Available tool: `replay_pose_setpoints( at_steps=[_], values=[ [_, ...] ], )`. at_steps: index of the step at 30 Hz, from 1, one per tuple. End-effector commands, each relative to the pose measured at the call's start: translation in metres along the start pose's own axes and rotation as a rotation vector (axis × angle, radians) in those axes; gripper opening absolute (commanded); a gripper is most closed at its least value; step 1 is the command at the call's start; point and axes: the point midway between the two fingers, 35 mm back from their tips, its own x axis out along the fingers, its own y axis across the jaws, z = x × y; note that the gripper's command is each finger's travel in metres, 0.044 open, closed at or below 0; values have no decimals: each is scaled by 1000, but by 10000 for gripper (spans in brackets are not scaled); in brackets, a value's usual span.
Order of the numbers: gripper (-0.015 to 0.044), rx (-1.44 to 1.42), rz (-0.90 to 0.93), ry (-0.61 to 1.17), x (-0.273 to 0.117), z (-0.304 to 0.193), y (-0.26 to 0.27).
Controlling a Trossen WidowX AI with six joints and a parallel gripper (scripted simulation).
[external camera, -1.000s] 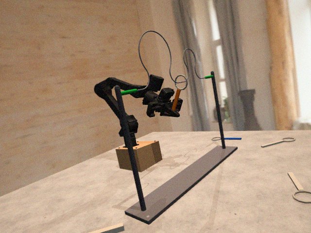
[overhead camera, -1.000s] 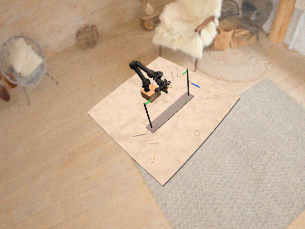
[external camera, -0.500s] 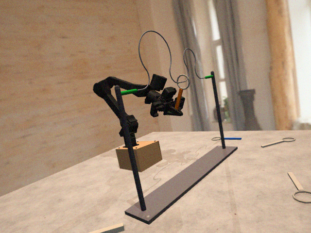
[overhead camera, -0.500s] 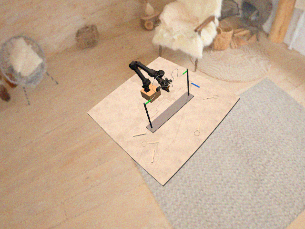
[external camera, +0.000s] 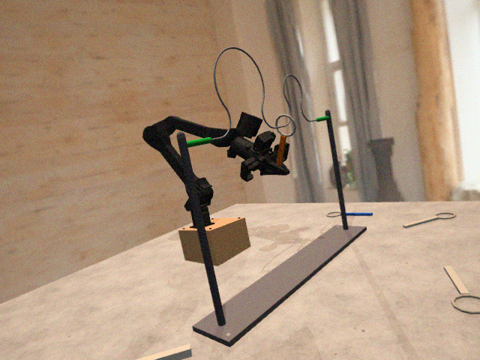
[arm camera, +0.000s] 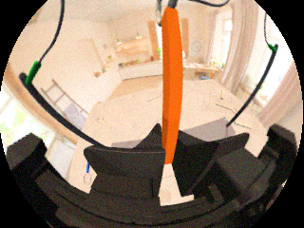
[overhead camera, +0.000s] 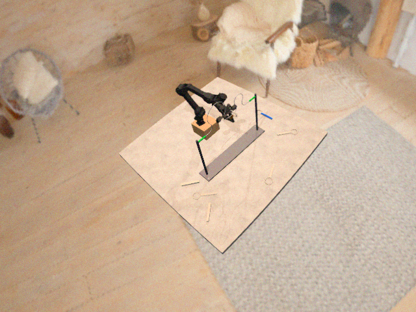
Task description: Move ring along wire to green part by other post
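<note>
Top looks down from afar; exterior, nearer, seemingly shares its tabletop (overhead camera: 234, 208) (external camera: 387, 310).

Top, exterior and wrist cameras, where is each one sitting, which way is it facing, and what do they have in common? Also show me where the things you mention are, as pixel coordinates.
Top: high above, angled down at the board (overhead camera: 161, 147); the whole arm (overhead camera: 198, 92) (external camera: 193, 125) shows.
Exterior: low beside the board, looking along the grey base strip (overhead camera: 234, 151) (external camera: 286, 267); the arm and end effector (overhead camera: 232, 119) (external camera: 286, 169) (arm camera: 161, 125) show.
Wrist: at the end effector, looking out past its dark fingers, closed on the orange handle (external camera: 281, 148) (arm camera: 172, 81).
Shared: exterior and wrist both show the handle and both green wire parts (overhead camera: 202, 138) (external camera: 199, 142) (arm camera: 32, 73).
</note>
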Motion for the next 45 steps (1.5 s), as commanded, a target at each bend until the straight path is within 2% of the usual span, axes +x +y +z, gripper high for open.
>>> replay_pose_setpoints(
  at_steps=[1, 21, 45],
  values=[
    [-150, 76, 43, 11, -2, 0, 15],
    [-150, 484, 275, 61, -22, 21, 83],
    [-150, 1002, 568, 124, -64, 82, 138]
  ],
)
